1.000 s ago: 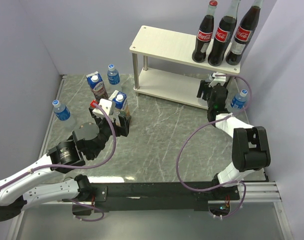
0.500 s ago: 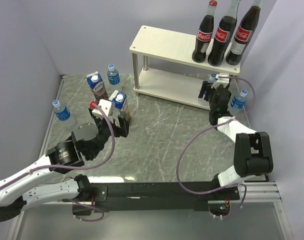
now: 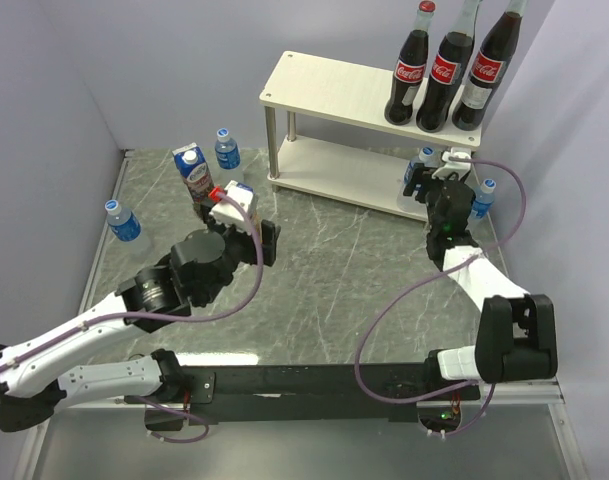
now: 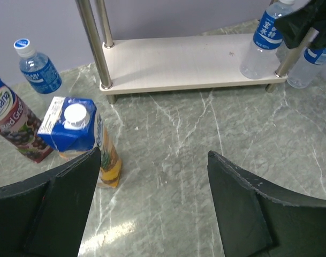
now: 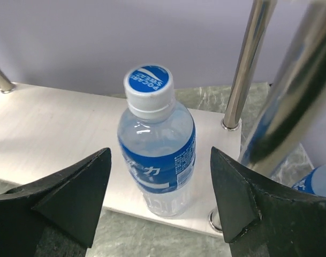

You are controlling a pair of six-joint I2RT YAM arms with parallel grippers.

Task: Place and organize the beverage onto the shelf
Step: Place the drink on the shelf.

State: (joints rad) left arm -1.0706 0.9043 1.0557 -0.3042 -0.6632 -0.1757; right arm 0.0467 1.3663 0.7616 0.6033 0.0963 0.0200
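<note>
Here, a clear, blue-capped water bottle

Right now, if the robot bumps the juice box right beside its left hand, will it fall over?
Probably, if hit high: the juice carton looks tall on a narrow base. Its flat sides should not roll and look easy for the left hand to pinch. Being cardboard, it might dent if squeezed hard.

High rear view over all; low wrist views toward the shelf, water bottle perhaps common.
</note>
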